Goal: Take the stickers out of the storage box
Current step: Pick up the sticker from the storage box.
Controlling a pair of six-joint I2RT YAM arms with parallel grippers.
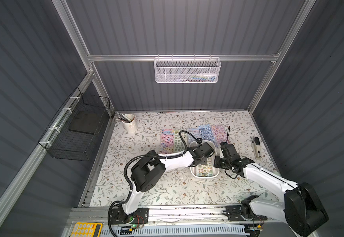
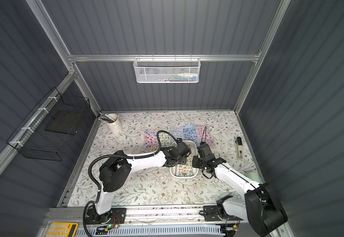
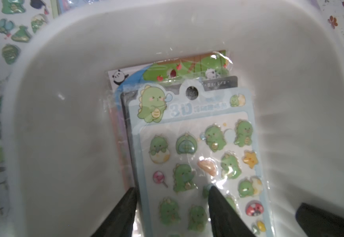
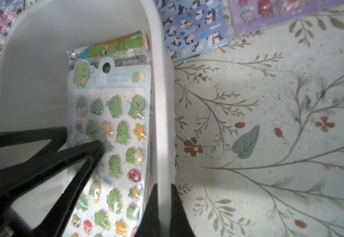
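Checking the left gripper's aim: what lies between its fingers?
The edge of the top dinosaur sticker sheet, in the storage box, sits between the fingers of the open left gripper; the left wrist view shows it.

In both top views we look steeply down from high above the near side of the storage box (image 1: 193,172) (image 2: 172,172), far enough back that the whole floral table (image 1: 167,184) fits in the frame. Our left wrist camera sits very near, above the storage box, facing one rounded end wall across the dinosaur sticker sheet (image 3: 195,143). Our right wrist camera hangs near, above a long wall of the storage box, looking down along it. Both wrist views share that sheet and, probably, the same end wall.
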